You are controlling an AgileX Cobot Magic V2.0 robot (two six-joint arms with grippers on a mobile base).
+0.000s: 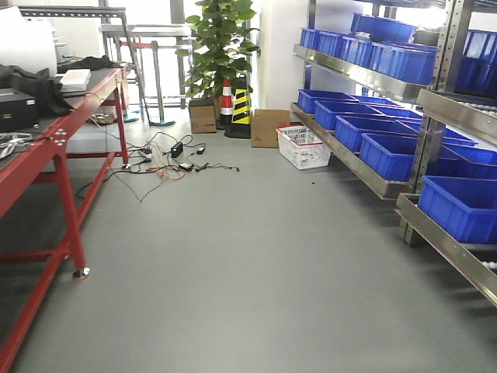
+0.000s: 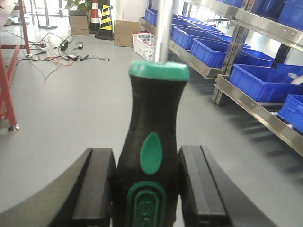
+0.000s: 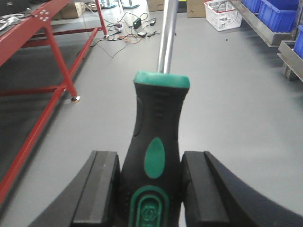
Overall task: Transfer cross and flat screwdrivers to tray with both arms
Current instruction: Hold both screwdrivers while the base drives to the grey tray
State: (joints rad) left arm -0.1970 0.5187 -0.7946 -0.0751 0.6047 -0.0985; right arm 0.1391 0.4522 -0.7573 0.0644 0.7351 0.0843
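Observation:
My left gripper (image 2: 146, 152) is shut on a screwdriver (image 2: 154, 101) with a black and green handle. Its silver shaft points up and away, and the tip runs out of frame. My right gripper (image 3: 149, 155) is shut on a matching black and green screwdriver (image 3: 158, 113), with its shaft also running out of the top of the frame. I cannot tell which one is cross or flat. Both are held high above the grey floor. The grey metal tray is out of view. Neither arm shows in the front view.
A red-framed table (image 1: 58, 148) stands on the left. Metal shelves with blue bins (image 1: 388, 148) line the right. Loose cables (image 1: 167, 163), a white basket (image 1: 303, 146), cardboard boxes (image 1: 268, 127), a striped cone (image 1: 241, 109) and a potted plant (image 1: 221, 47) are at the back.

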